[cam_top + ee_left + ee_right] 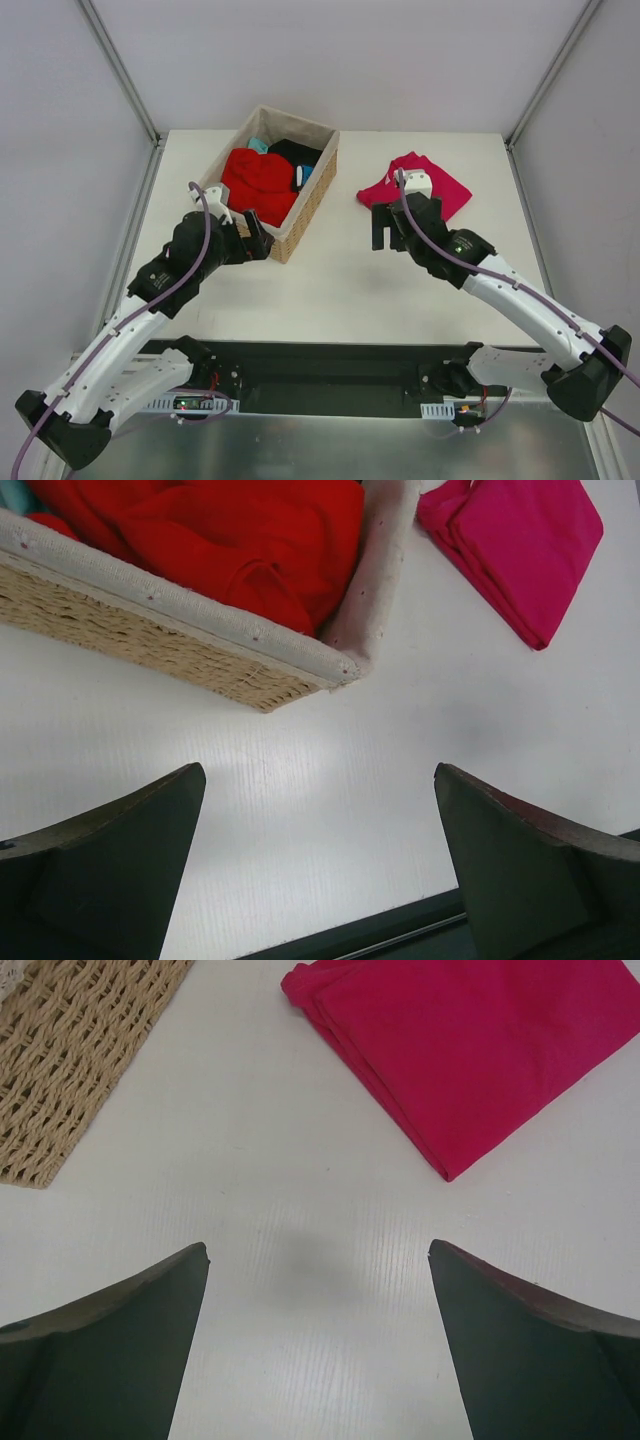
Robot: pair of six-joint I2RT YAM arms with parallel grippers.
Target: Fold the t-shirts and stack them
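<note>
**A:** ok so where's everything sitting? From the overhead cam I get a big bright red cloth t-shirt [258, 182] bunched up in a woven wicker basket [318, 190] with a pale liner. That's toward the far left corner of the white desk [330, 290]. Then there's a magenta-pink cloth t-shirt [450, 192] folded flat near the far edge, right of the middle.

**B:** yep. Overhead also shows a black cloth [297, 153] and some teal cloth [259, 145] at the back of the basket. The left wrist cam only catches a sliver of the teal in its top left corner. What the wrist cams do give you is the pink one's folded edges, stacked in layers. From above that's mush.

**A:** pincers?

**B:** left gripper [318, 772] hangs just off the basket's near corner, jaws spread wide, bare desk between them. right gripper [316, 1250] same deal, wide and holding nothing, just short of the pink shirt's near edge. From above, its wrist covers the middle of that shirt.

**A:** anything cut off?

**B:** the red shirt runs off the top of the left wrist view, so I can't tell its overall shape from there. The pink one's cropped at the top and right in the right wrist view.
</note>
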